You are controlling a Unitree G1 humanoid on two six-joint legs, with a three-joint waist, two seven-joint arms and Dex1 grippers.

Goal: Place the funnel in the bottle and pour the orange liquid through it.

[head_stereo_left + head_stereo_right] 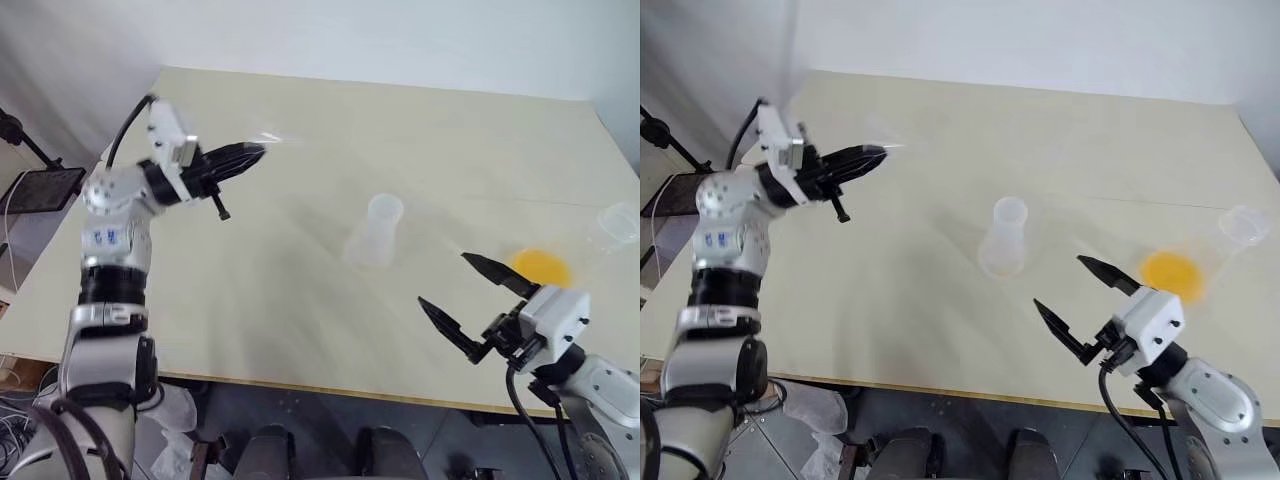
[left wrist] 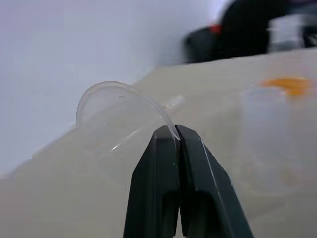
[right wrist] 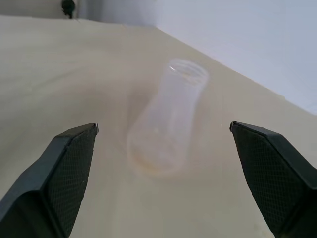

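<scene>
Well off to the left, the left claw (image 1: pixel 255 153) is raised above the surface (image 1: pixel 300 110) and clenched on the rim of the funnel (image 2: pixel 121 116); the left wrist view shows the two black fingers pinched together on the edge of the clear cone, with its thin stem pointing away toward the far side. Gripping at the rim seems chosen to leave the stem free, so it can drop into a neck.

Near the middle stands the bottle (image 1: pixel 377 232), upright on the surface, frosted and whitish, its mouth uncovered and well apart from the funnel. It sits between the two arms, which suits a reach from either side.

Further right, the right claw (image 1: pixel 463 290) hangs low near the front edge, released, jaws spread wide and holding nothing; its wrist view looks straight at the bottle between the two fingers, probably ready to steady it.

Just beyond that claw lies the orange liquid (image 1: pixel 541 267), a yellow-orange pool inside a clear flask (image 1: pixel 1243 226) whose open mouth shows toward the right edge; whether that flask leans I cannot tell
</scene>
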